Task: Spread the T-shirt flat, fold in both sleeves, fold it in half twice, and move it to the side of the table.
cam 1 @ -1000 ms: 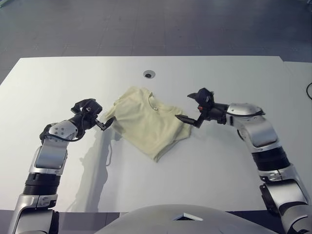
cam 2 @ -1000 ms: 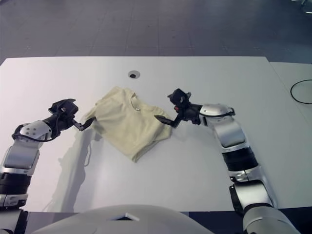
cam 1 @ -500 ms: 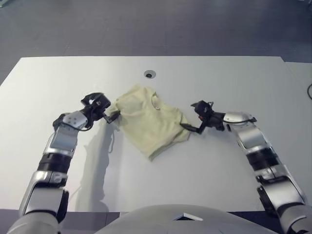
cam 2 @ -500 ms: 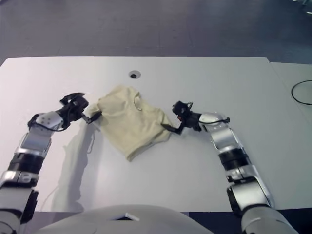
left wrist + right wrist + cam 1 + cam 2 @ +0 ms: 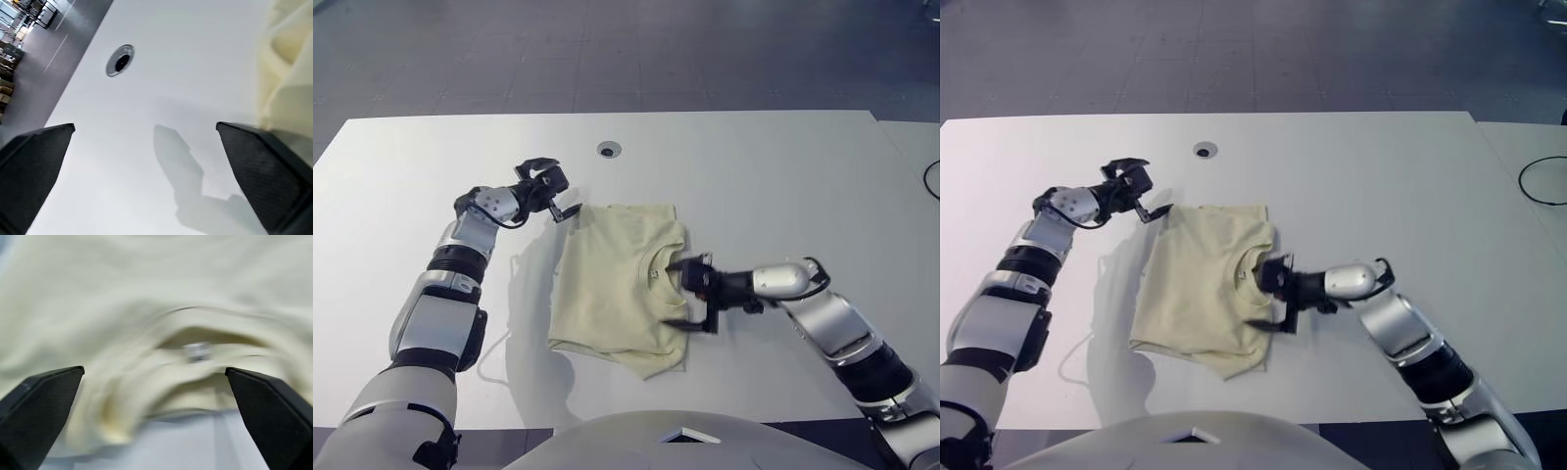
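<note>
A pale yellow T-shirt [image 5: 612, 289] lies on the white table [image 5: 783, 186], its collar [image 5: 661, 266] turned toward the right. My left gripper [image 5: 556, 192] hovers open just off the shirt's far left corner, with nothing between its fingers. In the left wrist view the dark fingers [image 5: 34, 161] stand wide apart over bare table, with the shirt's edge [image 5: 288, 73] beside them. My right gripper [image 5: 695, 296] is open at the collar side of the shirt, one finger on either side of the cloth edge. The right wrist view looks at the collar and its label [image 5: 198, 351].
A round hole [image 5: 608, 149] sits in the table beyond the shirt. A dark cable loop [image 5: 1542, 181] lies at the far right. Bare table stretches on both sides of the shirt and behind it; dark floor lies past the far edge.
The shirt has swung round and come down flatter and nearer to me. The left gripper moved farther away, the right one nearer and leftward; both were at its corners and now stand open.
</note>
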Controlling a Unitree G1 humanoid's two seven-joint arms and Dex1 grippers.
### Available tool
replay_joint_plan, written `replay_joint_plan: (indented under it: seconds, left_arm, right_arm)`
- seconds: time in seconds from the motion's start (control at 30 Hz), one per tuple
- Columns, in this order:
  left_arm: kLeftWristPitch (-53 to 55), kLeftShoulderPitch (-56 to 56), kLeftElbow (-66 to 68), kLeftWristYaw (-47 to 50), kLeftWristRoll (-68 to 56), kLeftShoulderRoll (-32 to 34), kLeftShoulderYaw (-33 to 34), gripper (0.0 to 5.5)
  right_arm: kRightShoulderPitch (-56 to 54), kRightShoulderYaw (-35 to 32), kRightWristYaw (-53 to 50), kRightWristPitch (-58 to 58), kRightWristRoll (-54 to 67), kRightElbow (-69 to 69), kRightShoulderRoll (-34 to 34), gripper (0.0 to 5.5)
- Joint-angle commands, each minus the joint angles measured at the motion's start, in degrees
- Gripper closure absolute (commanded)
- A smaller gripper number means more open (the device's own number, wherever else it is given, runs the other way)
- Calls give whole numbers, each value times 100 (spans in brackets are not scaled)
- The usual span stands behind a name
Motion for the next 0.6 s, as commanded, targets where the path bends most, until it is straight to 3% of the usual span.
replay_joint_plan:
  seconds: [0.03, 0.13, 0.27, 0.37, 0.6]
  left_arm:
    - [716, 954, -2755, -540, -926, 785, 831, 12]
    - [2021, 2474, -5674, -997, -1916, 1353, 1416, 12]
    - [2405, 5573, -8309, -1697, -2722, 1740, 2087, 12]
    - [1903, 7211, -8924, -2323, -2886, 1647, 2610, 12]
    - [1989, 7710, -9335, -2699, -3402, 1678, 3038, 12]
  right_arm:
    - [-148, -1073, -253, 977, 936, -1118, 114, 12]
    - [340, -1726, -381, 1557, 1458, -2321, -110, 12]
    - [2339, -1400, -223, 872, 566, -3663, -1249, 12]
    - [3418, -1283, -188, 257, -27, -3848, -1685, 12]
    - [4496, -1453, 89, -844, -463, -3821, -2147, 12]
